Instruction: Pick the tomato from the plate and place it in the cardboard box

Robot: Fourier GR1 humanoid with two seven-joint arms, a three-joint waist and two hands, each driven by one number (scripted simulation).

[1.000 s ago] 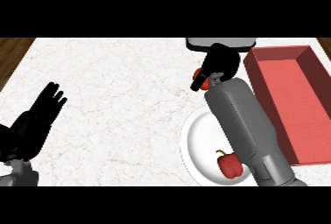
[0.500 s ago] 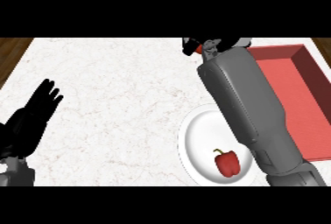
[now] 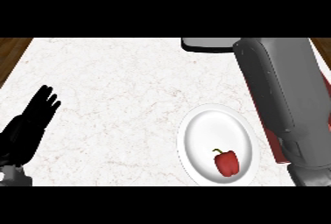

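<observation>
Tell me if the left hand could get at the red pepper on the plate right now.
Probably yes: only counter lies between the left hand and the plate, and the pepper lies uncovered; the right forearm passes beside it, not over.

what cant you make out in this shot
- Right hand: in the head view it does not show; the right forearm runs up to the top edge.
- Tomato: nowhere visible; the plate holds only a red pepper.
- Box: the right forearm covers nearly all of it, so its inside is hidden.
</observation>
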